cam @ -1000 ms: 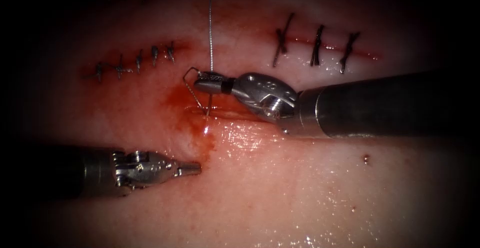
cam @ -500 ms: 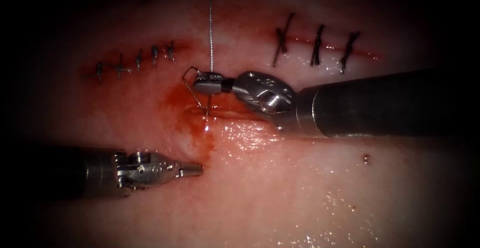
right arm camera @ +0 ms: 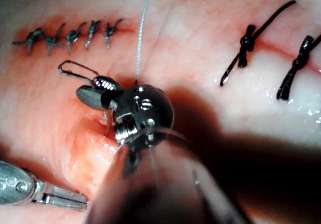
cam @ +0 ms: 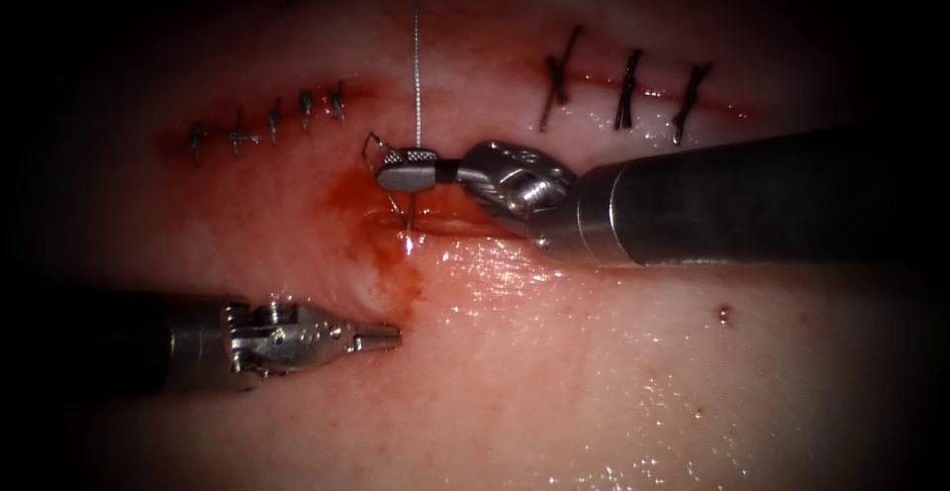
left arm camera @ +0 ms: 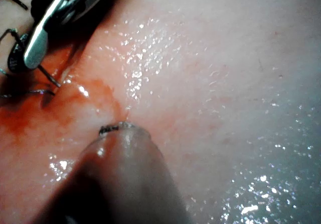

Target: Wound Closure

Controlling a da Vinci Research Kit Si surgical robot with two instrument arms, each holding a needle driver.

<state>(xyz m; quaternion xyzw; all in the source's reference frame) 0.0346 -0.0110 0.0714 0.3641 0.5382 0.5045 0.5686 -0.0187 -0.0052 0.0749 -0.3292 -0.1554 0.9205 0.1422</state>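
Right pincer (cam: 408, 166) is clamped on the needle (cam: 374, 154) near its tail, tip sunk into the cut (cam: 435, 222), while the left pincer (cam: 379, 333) sits closed, empty, nearby below.

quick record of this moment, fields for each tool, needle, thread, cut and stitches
right tool: jaws shut on the needle, over the cut
left tool: jaws shut, holds nothing, on the tissue below the cut
needle: held near its thread end; a kinked loop of thread sticks out left of the jaws, needle tip down in the tissue at the cut
thread: runs straight up from the right tool
cut: open under the right tool, red fluid around it
stitches: five small ones upper left, three larger upper right
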